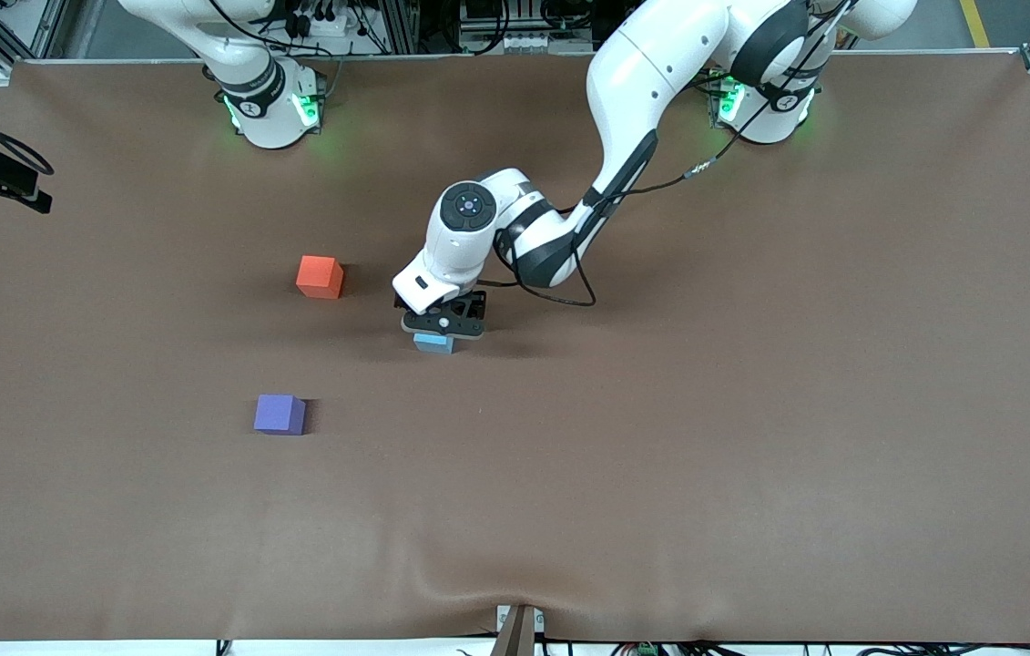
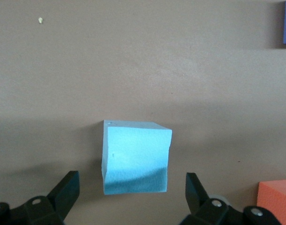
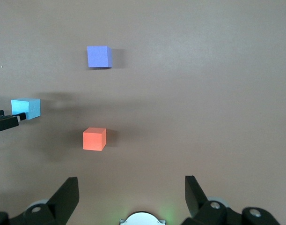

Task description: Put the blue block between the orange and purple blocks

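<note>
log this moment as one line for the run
left gripper: open, above blue block on table | right gripper: open, waiting | orange block, purple block: apart, gap unfilled

Left arm reaches in from its base, left gripper [image 1: 443, 325] low over the blue block [image 1: 433, 343], which shows only partly under it; jaws hidden from here. Orange block [image 1: 320, 276] sits on the brown table [image 1: 751, 410], toward the right arm's end. Purple block [image 1: 279, 414] nearer the camera than orange, well apart. Right arm waits at its base.
</note>
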You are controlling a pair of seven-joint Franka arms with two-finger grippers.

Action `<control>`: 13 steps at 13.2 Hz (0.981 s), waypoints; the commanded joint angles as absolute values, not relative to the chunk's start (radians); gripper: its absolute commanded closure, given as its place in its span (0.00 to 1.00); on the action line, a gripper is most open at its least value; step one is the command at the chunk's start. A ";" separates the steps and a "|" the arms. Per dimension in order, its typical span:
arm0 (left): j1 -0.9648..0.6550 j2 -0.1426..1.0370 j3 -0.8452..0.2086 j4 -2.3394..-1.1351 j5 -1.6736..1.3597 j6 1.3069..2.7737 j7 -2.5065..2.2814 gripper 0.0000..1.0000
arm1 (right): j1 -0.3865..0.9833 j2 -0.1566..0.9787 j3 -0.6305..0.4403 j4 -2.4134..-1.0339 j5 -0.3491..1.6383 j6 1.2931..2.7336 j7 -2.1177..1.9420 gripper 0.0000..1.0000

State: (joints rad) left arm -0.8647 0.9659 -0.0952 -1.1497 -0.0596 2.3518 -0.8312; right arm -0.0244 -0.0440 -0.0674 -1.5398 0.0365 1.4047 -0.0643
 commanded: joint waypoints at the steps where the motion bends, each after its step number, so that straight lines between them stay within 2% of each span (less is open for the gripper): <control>1: -0.868 0.875 -0.029 -1.140 -0.071 2.214 -0.845 0.00 | -0.031 -0.043 -0.063 -1.529 0.044 1.394 -0.060 0.00; 4: -0.786 0.721 -0.006 -1.176 -0.061 2.116 -0.831 0.00 | -0.034 -0.043 -0.063 -1.529 0.044 1.394 -0.060 0.00; 9: -0.539 0.473 -0.005 -1.241 -0.051 1.745 -0.645 0.00 | -0.037 -0.041 -0.064 -1.529 0.044 1.393 -0.058 0.00; 13: -0.329 0.338 -0.008 -1.247 -0.020 1.563 -0.416 0.00 | -0.029 -0.034 -0.064 -1.529 0.044 1.393 -0.058 0.00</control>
State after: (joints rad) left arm -0.3946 0.4206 0.0087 -1.1858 -0.0405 1.6086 -0.4834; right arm -0.0261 -0.0411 -0.0722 -1.5405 0.0366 1.4029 -0.0641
